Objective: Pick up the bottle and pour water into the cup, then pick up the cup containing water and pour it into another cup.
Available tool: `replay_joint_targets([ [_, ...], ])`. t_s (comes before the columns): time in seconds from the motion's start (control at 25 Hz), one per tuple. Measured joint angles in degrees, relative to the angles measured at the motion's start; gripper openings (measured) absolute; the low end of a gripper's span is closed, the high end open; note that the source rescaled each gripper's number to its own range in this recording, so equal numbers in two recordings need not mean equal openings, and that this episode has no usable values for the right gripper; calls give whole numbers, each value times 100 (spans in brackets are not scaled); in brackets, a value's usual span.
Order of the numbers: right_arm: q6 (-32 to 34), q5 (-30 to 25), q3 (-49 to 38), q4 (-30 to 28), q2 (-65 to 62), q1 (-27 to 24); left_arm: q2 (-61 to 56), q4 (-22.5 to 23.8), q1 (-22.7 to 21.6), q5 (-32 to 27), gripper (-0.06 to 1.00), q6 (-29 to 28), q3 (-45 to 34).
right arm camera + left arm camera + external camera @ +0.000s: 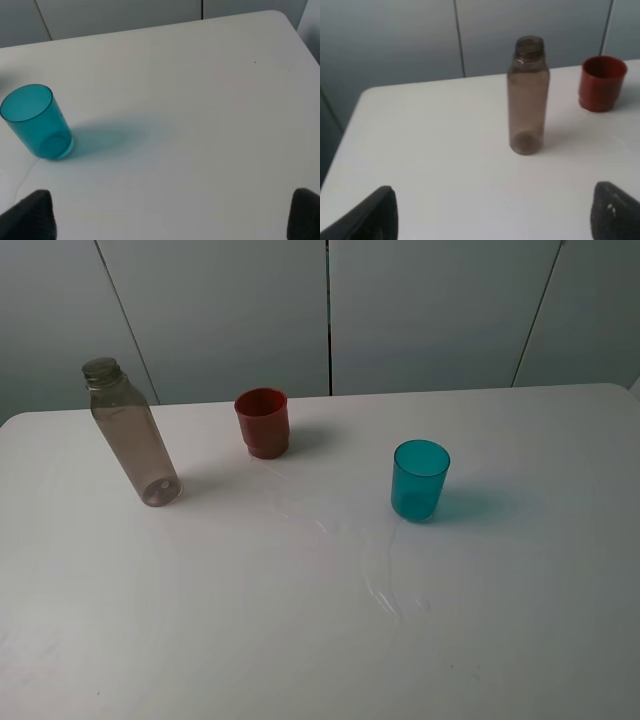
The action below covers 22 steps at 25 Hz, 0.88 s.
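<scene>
Bottle point(130, 435): upper left, upright, capless, no label or writing readable
Teal cup point(420, 480): right of centre
Red cup point(263, 422): upper centre (plain)
Left gripper point(492, 215): wide, empty
Right gripper point(170, 215): wide, empty

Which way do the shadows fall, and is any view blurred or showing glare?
Exterior high: the teal cup and red-brown cup cast soft shadows to their right; faint shiny streaks on the table in front. Left wrist: slightly soft, the bottle still readable. Right wrist: clear, teal-tinted shadow beside the cup.
</scene>
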State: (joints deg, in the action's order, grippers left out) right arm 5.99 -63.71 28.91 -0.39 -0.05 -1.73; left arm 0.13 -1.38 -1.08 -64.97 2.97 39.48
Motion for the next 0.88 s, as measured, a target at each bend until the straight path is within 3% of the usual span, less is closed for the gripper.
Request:
replay_joint_targets([
  [0.32,0,0,0,0,0,0,-13,-590,0,189,94,9,-972],
  [0.88,91,0,0,-5,0,0,-13,-19,0,262,94,-73,-984],
])
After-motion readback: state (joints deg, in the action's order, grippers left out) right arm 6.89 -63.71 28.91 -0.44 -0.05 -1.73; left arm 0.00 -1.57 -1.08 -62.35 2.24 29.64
